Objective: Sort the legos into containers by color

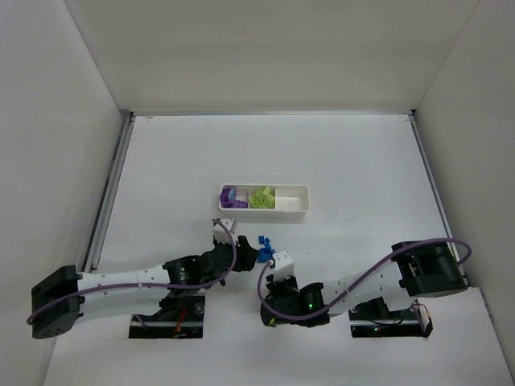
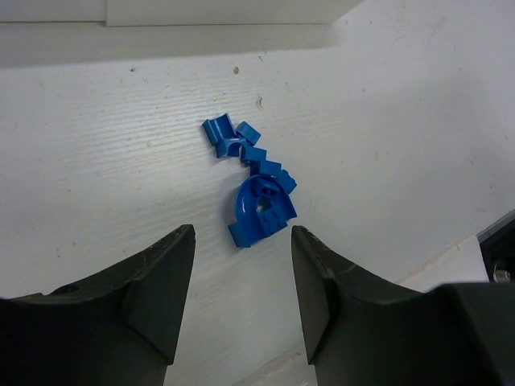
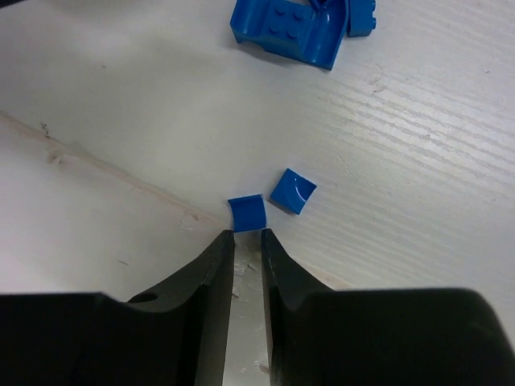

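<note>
Honestly, my right gripper point(image 3: 248, 241) is pinched down to a sliver, with a small blue tile point(image 3: 247, 214) right at its tips; can't tell if it's actually gripped; a second tile point(image 3: 293, 190) lies just beside it; my left gripper point(image 2: 242, 253) stands moderately wide, the blue legos point(image 2: 259, 205) on the table point(image 2: 121, 161) just ahead of it; farther back, the tray point(image 1: 294, 211) holds purple legos point(image 1: 232, 197) and lime legos point(image 1: 261, 197) in neighbouring compartments.

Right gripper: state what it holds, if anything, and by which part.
Nothing, as far as shows. The right gripper is nearly shut, and a small blue tile lies just off its tips, wider than the slit between them, so it is not pinched.
</note>
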Controlling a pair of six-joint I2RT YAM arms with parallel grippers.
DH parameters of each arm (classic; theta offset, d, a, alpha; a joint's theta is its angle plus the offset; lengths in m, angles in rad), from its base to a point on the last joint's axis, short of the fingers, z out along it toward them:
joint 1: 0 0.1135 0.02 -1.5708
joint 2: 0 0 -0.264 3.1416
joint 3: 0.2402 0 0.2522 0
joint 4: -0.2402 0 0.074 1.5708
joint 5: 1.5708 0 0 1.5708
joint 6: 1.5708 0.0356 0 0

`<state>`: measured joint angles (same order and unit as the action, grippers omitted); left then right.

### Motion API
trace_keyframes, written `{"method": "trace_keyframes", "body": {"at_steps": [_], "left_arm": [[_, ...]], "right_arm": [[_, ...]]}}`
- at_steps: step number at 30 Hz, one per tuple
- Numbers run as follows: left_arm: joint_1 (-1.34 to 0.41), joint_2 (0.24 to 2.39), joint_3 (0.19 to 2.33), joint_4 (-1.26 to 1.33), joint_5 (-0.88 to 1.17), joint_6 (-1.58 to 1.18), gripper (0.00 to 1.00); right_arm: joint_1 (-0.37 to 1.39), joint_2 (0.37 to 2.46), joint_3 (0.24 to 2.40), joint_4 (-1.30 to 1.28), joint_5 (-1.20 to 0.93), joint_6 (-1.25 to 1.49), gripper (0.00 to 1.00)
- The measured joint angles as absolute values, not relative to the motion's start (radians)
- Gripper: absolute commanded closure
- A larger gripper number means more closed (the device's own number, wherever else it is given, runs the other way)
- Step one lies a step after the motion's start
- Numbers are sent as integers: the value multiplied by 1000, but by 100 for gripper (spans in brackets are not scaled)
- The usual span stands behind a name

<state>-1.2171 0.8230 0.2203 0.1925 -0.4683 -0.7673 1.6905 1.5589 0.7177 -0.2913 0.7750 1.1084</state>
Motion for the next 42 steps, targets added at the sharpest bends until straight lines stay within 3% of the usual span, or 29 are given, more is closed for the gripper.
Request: {"method": "trace_keyframes", "body": {"at_steps": [4, 8, 12, 18, 33, 42], "left_arm": [[-1219, 815, 220, 189, -469, -769, 51], [-1221, 806, 220, 189, -469, -770, 51], [-1222, 796, 211, 189, -469, -772, 51], [-1214, 791, 201, 183, -469, -773, 51], [-1203, 787, 193, 182, -468, -775, 51], [-1212, 788, 193, 181, -468, -775, 51]], "right_arm": [[1691, 1544, 703, -284, 778, 1130, 73], [1690, 1530, 687, -287, 782, 1131, 57], [1690, 1531, 686, -286, 786, 1112, 56], [1685, 1543, 686, -261, 792, 1087, 57], [1618, 1589, 686, -134, 811, 1019, 72], [1618, 1554, 659, -150, 820, 1036, 74]]}}
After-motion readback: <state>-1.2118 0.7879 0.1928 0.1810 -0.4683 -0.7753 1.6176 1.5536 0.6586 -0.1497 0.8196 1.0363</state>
